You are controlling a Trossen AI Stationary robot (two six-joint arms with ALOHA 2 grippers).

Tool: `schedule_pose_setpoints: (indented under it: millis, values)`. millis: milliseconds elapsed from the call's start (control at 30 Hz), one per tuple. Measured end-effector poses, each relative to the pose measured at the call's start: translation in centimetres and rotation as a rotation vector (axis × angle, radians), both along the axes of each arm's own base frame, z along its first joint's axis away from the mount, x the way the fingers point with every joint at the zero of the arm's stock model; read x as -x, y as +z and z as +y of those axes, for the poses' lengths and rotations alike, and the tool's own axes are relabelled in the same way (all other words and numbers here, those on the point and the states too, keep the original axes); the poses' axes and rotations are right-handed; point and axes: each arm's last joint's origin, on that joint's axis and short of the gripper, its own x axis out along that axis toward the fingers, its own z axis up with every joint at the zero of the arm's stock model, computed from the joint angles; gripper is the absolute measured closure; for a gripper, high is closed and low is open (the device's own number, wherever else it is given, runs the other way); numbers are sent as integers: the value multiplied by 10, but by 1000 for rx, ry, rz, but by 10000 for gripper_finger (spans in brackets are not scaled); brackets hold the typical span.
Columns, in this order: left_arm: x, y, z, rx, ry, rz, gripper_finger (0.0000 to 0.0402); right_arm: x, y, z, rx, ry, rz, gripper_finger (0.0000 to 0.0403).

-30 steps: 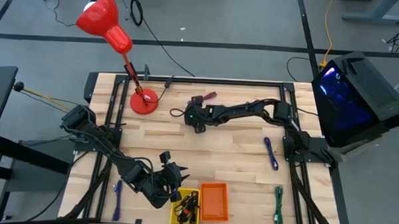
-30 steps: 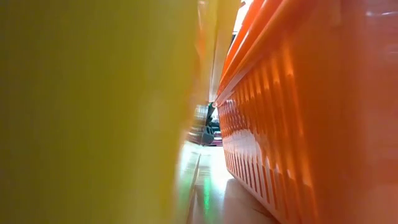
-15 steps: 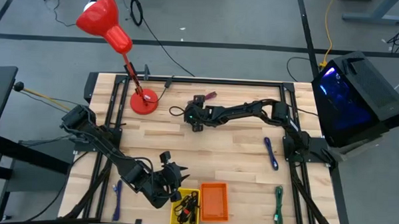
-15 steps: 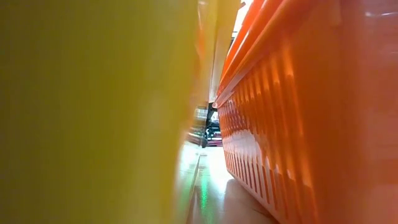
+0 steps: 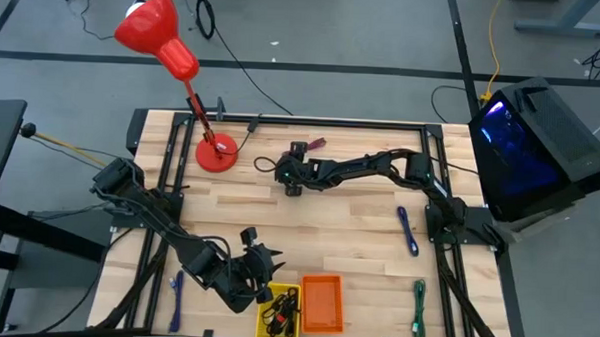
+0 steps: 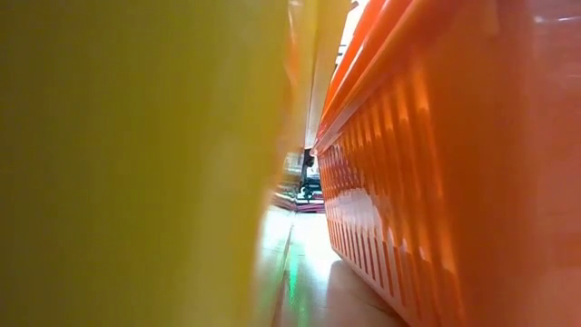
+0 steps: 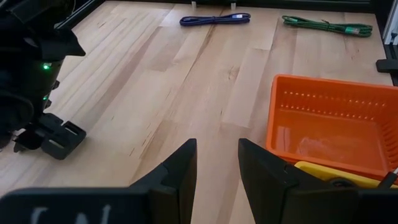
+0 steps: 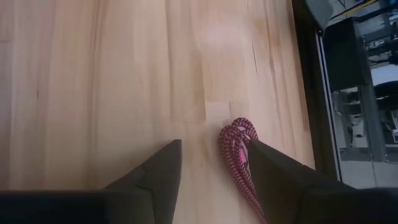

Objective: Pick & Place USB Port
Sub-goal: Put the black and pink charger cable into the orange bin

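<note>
At the table's far edge, right tool [image 8: 208,163] nudged left since earlier, open astride red cable [image 8: 239,160], seemingly ungripped.

right pincer [image 5: 292,180] near red cable [image 5: 314,144]

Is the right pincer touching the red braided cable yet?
Cannot tell. In the right wrist view the red braided cable lies between the open fingers, against one finger's edge, with neither gap nor contact plain.
</note>
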Motion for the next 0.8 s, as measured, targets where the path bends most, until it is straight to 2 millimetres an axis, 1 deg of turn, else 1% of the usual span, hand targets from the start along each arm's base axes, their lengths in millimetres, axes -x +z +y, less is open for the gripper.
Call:
schedule_pose_setpoints:
  millis: [133,200,267,333,400,433,500,567,633,733,800]
  values:
    - [0,0,0,0,0,0,280,0,0,0,3,2,3,236]
    - [0,0,0,0,0,0,280,0,0,0,11,8,9,258]
    - [0,0,0,1,1,0,280,0,0,-1,9,0,5,295]
    - [0,0,0,1,1,0,280,1,1,0,-25,-5,-4,341]
    - [0,0,0,4,2,-2,280,6,3,7,-89,18,38,383]
    - [0,0,0,8,5,-4,280,8,8,14,-116,33,48,392]
    - [0,0,0,4,10,-8,280,10,26,30,-178,68,34,386]
    - [-2,0,3,-11,23,-10,280,12,51,43,-203,90,-8,361]
    - [-4,0,8,-34,33,-2,280,18,71,52,-211,94,-19,334]
    - [-12,0,21,-53,65,16,280,31,99,61,-229,72,-30,294]
    - [-17,-4,37,-60,78,91,280,43,120,67,-255,49,-34,272]
